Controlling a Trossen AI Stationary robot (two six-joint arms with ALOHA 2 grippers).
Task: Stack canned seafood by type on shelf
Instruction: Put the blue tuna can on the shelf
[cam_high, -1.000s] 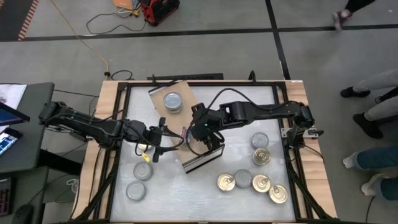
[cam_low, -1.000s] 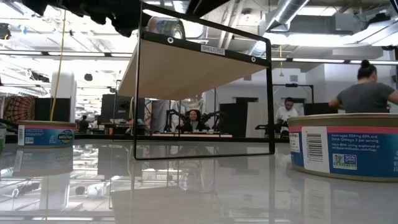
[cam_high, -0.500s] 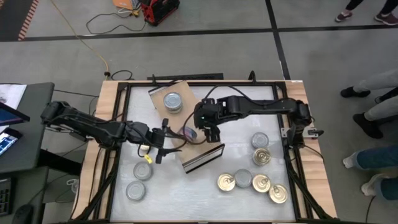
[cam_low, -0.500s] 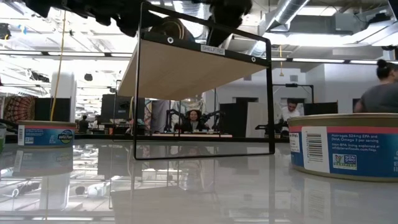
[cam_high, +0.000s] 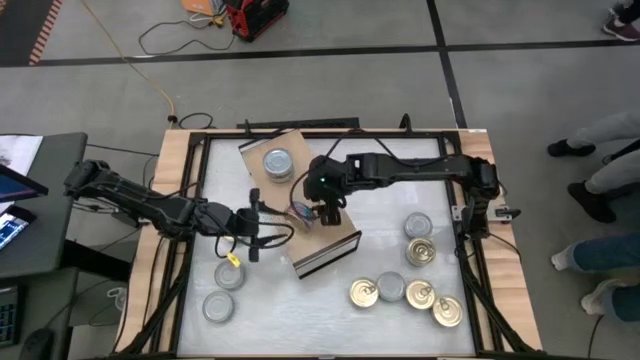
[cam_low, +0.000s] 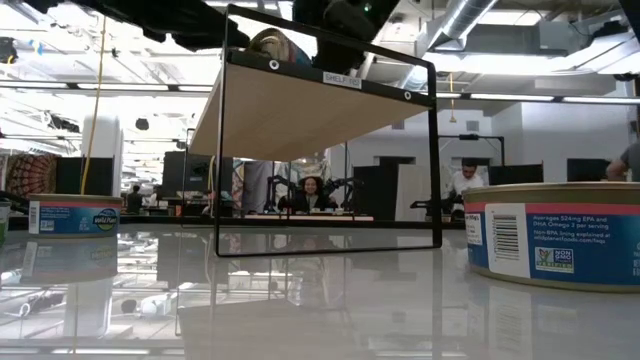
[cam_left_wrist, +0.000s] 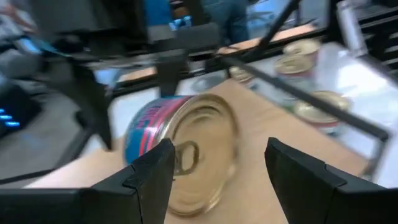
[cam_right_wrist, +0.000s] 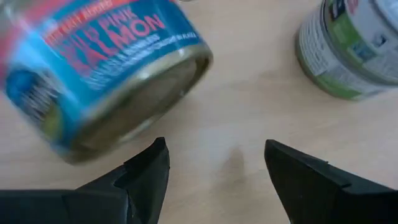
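Two tins sit on the shelf, the blue tin tilted between both open, empty grippers; nine tins wait on the table.

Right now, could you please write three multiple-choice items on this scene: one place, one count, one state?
1. Where is the blue salmon tin? A on the shelf; B on the floor; C in a person's hand.
2. How many tins stand on the table by the left arm? A none; B three; C five.
3. The right pincer is: A shut on a tin; B out of view; C open.
1A, light wood lies under it; 2B, two silver tops show there, with one more tin under the arm; 3C, its fingers stand apart, empty.
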